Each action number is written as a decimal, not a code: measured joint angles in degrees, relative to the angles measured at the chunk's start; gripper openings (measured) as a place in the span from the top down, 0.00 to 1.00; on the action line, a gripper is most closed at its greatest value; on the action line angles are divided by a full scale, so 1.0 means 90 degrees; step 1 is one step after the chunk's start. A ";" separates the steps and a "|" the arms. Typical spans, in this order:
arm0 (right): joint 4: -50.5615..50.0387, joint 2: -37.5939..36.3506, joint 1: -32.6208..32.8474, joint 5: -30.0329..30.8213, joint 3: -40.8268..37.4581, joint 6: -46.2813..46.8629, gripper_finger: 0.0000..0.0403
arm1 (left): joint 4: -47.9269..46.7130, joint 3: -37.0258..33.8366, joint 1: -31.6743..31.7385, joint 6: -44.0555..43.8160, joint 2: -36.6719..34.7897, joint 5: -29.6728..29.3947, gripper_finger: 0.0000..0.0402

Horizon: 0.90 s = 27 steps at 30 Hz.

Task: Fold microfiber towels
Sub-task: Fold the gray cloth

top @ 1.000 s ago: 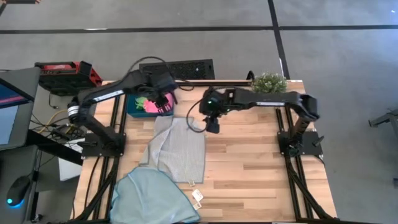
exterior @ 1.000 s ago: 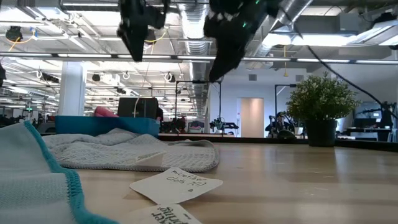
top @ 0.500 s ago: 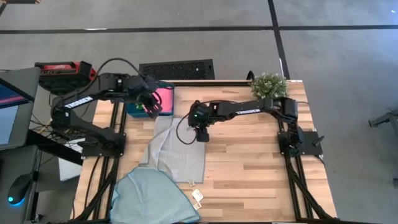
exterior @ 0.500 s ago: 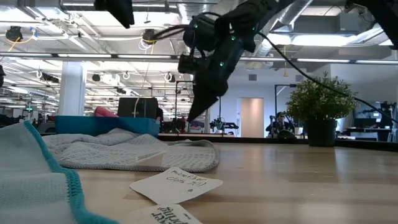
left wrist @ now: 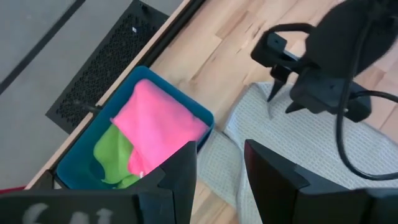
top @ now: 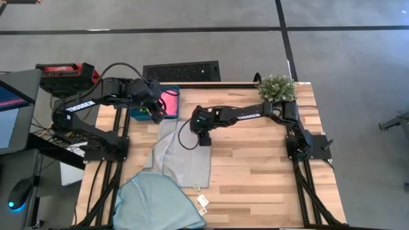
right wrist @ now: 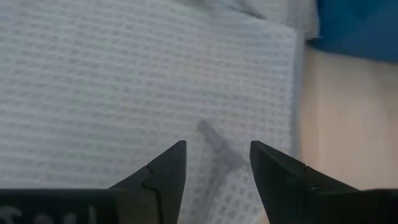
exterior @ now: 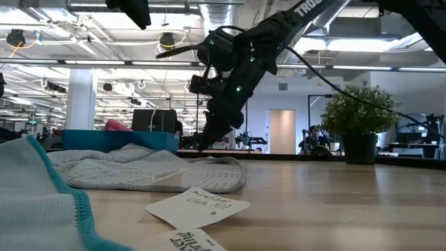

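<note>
**A:** What colours sit on the pale wooden table (top: 255, 166)?

**B:** A pale grey towel (top: 185, 153) with a fine waffle-grid weave lies mid-table; a light blue towel (top: 156, 201) with a teal stitched edge lies at the near corner.

**A:** And in the tray?

**B:** The dark teal tray (left wrist: 84, 149) holds a bright pink towel (left wrist: 158, 127) over a bright green towel (left wrist: 112, 158).

**A:** Anything else?

**B:** White paper tags (exterior: 198, 206) with dark handwriting, a green potted plant (top: 276, 85) in a black pot, and black arms.

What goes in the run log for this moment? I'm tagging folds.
right claw: open, just above grey towel | left claw: open, above teal tray | pink towel, green towel: in tray
</note>
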 joint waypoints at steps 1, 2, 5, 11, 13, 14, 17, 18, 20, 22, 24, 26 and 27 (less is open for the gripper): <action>-0.0005 0.0034 -0.0006 0.0002 0.0002 0.0000 0.50 | 0.0000 0.0000 0.0000 0.0000 0.0000 0.0000 0.68; -0.0030 0.0070 -0.0011 0.0016 -0.0003 0.0000 0.50 | 0.0000 -0.0001 0.0000 -0.0002 0.0000 0.0000 0.68; -0.0041 0.0086 -0.0009 0.0210 -0.0017 0.0000 0.50 | 0.0000 -0.0002 0.0000 -0.0002 0.0000 0.0000 0.68; -0.0012 0.0077 -0.0042 0.0800 -0.0010 0.0000 0.50 | -0.0002 -0.0002 0.0000 -0.0002 0.0000 0.0000 0.68; -0.0065 0.0077 -0.0076 0.0700 -0.0010 0.0000 0.50 | -0.0002 -0.0002 0.0000 -0.0002 0.0000 0.0000 0.68; -0.0077 0.0077 -0.0082 0.0557 -0.0010 -0.0002 0.50 | -0.0002 -0.0002 0.0000 -0.0002 0.0000 0.0000 0.68; -0.0024 0.0077 -0.0069 0.0120 -0.0010 0.0000 0.50 | -0.0002 -0.0002 0.0000 -0.0002 0.0000 0.0000 0.68; -0.0013 0.0077 -0.0048 0.0076 -0.0010 0.0002 0.50 | -0.0002 -0.0002 0.0000 -0.0002 0.0000 0.0000 0.68; 0.0015 0.0090 -0.0023 0.0119 -0.0010 0.0002 0.50 | -0.0002 -0.0005 0.0000 0.0000 0.0000 0.0000 0.68; 0.0150 0.0235 0.0011 0.0361 0.0008 0.0035 0.50 | -0.0002 -0.0005 0.0000 0.0000 0.0000 0.0000 0.68; -0.0022 0.0271 -0.0008 0.0534 -0.0030 0.0081 0.50 | -0.0004 -0.0005 0.0000 0.0000 0.0000 0.0000 0.68; 0.0015 0.0298 -0.0018 0.0680 0.0006 0.0066 0.50 | -0.0002 -0.0006 0.0000 0.0000 0.0000 0.0000 0.68; -0.0011 0.0340 -0.0018 0.0752 0.0006 0.0074 0.50 | -0.0002 -0.0007 0.0000 0.0002 0.0000 0.0000 0.68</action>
